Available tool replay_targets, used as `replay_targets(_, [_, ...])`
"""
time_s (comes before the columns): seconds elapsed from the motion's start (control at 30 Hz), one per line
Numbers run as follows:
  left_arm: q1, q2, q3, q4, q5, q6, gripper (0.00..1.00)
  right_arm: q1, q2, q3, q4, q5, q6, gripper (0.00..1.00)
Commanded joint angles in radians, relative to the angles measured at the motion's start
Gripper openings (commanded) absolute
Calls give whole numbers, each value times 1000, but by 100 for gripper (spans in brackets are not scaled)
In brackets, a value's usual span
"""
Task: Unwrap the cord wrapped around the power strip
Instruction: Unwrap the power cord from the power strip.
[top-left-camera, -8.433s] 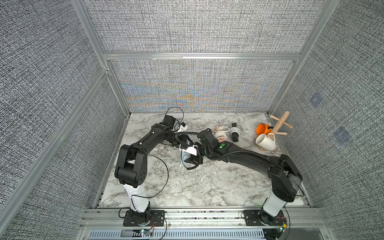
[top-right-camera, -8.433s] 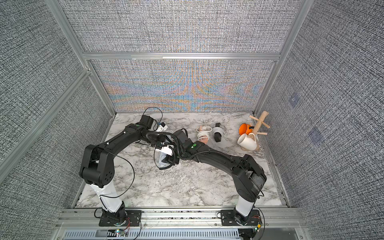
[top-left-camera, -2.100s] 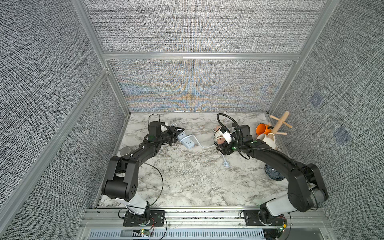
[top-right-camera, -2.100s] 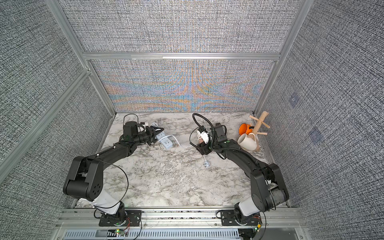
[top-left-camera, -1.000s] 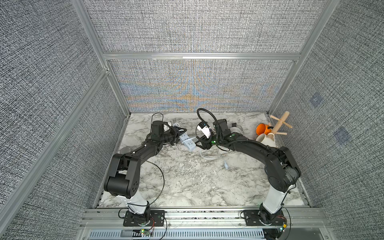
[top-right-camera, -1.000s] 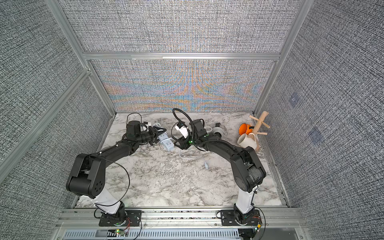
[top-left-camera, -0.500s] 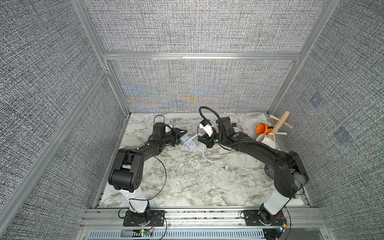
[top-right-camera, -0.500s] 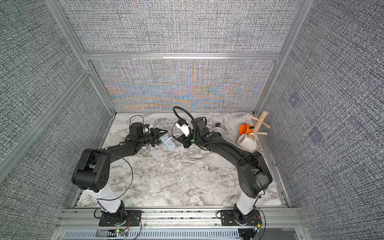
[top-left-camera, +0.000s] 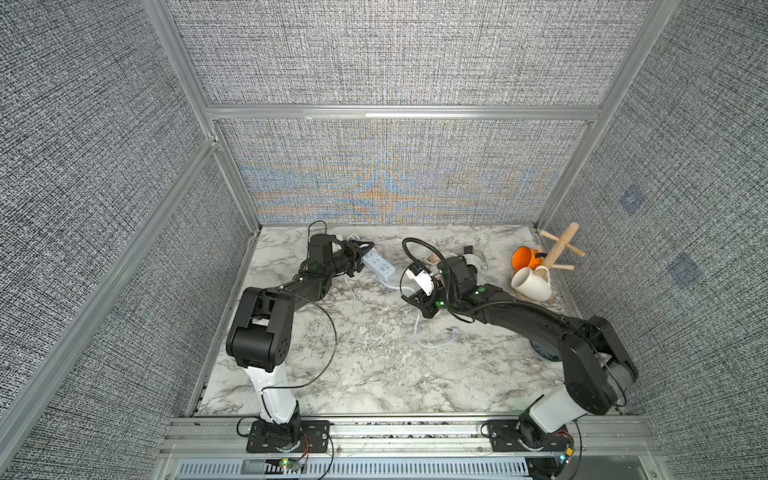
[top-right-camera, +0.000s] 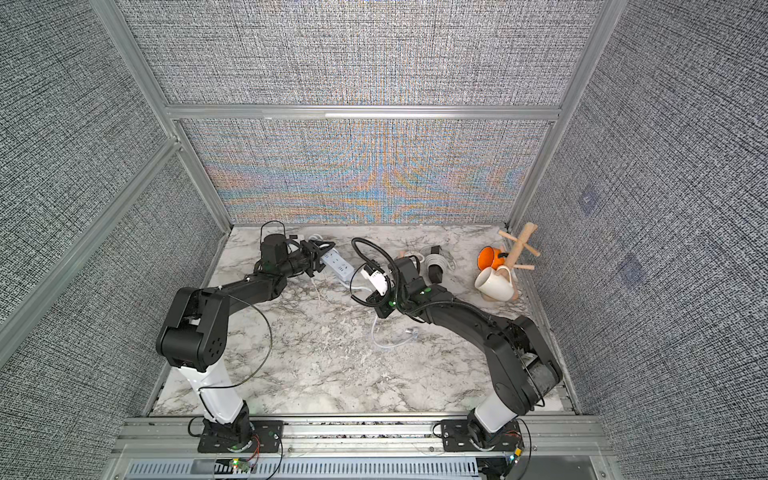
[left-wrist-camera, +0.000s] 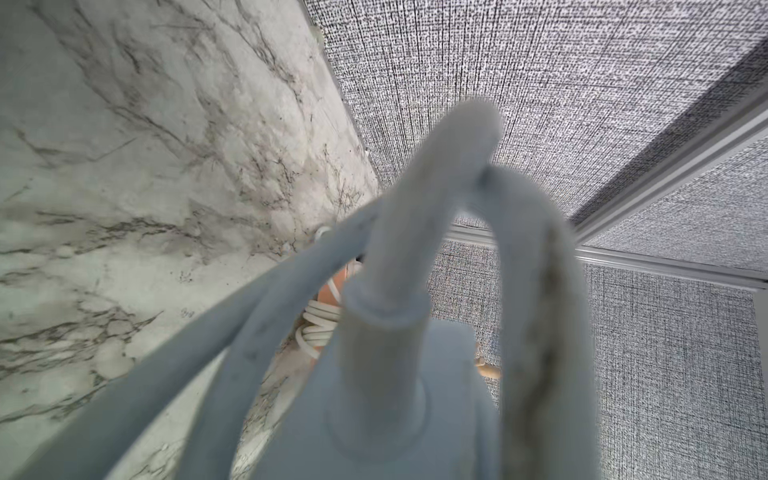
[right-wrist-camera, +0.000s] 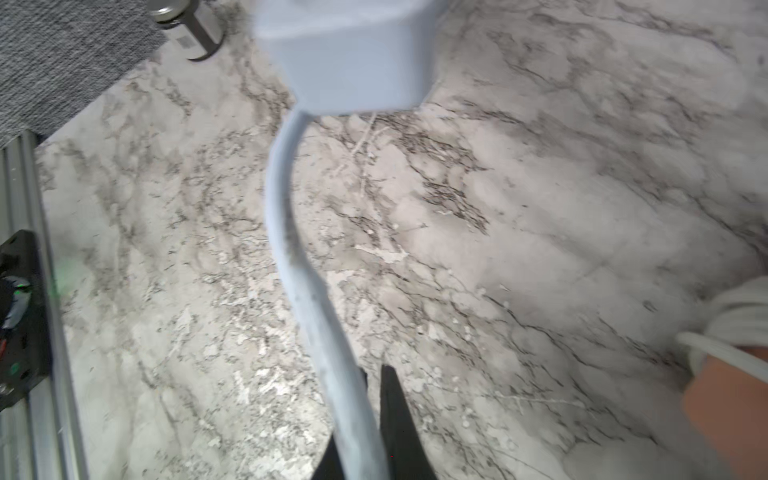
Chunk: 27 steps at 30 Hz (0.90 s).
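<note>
The white power strip (top-left-camera: 377, 266) (top-right-camera: 337, 264) is held up over the back of the marble table. My left gripper (top-left-camera: 358, 255) (top-right-camera: 319, 257) is shut on its far-left end. In the left wrist view the strip's end (left-wrist-camera: 395, 415) fills the foreground, the cord (left-wrist-camera: 436, 187) arches out of it, and my fingers are hidden. The white cord (top-left-camera: 415, 328) runs from the strip to my right gripper (top-left-camera: 417, 298) (top-right-camera: 376, 301), then loops down on the table to the plug (top-left-camera: 451, 331). My right gripper (right-wrist-camera: 370, 415) is shut on the cord (right-wrist-camera: 291, 232) below the strip's end (right-wrist-camera: 345, 54).
An orange mug (top-left-camera: 524, 257), a white mug (top-left-camera: 528, 282) and a wooden mug tree (top-left-camera: 559, 249) stand at the back right. A coiled white cable (top-left-camera: 471, 259) lies behind my right wrist. A thin pale streak in the marble shows in front of the strip.
My right gripper has shut on the cord and drawn a little toward the front, away from the strip. The left arm has also moved, and risen a little.
</note>
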Motion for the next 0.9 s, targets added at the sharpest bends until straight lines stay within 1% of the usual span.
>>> replay_targets(0.0, [11,-30,-30,45,91,47,0,-34,40,19,35,82,44,0])
replay_targets(0.1, [27,-65,-91,24,115,100,0,-68,74,36,22,128,61,0])
replay_targets(0.27, [36,-115,-178,23,151,158,0,-111,75,21,38,141,63,0])
replay_targets(0.37, [36,-134,-184,-32,165,213,0,-120,67,18,33,94,52,0])
replay_targets(0.4, [36,-137,-183,-57,168,232,0,-120,62,18,21,51,34,0])
replay_targets(0.43, [36,-139,-178,-80,172,251,0,-121,50,18,2,-2,3,5])
replay_targets(0.47, [35,-141,-169,-100,178,268,0,-124,35,17,-18,-46,-31,19])
replay_targets(0.5, [33,-142,-159,-121,184,287,0,-129,11,9,-34,-93,-61,40])
replay_targets(0.53, [31,-143,-151,-138,188,303,0,-137,-20,-4,-46,-138,-86,57])
replay_targets(0.57, [28,-146,-141,-158,190,322,0,-145,-44,-9,-66,-174,-108,66])
replay_targets(0.6, [24,-146,-127,-194,190,348,0,-152,-73,-8,-99,-206,-136,72])
replay_targets(0.63, [22,-144,-113,-226,190,375,0,-154,-97,-6,-131,-225,-164,76])
replay_targets(0.7, [14,-141,-95,-265,190,412,0,-152,-130,4,-178,-258,-198,77])
replay_targets(0.77, [9,-134,-81,-284,195,432,0,-142,-142,19,-187,-289,-191,77])
replay_targets(0.87, [0,-115,-62,-285,221,440,0,-92,-98,68,-146,-294,-143,76])
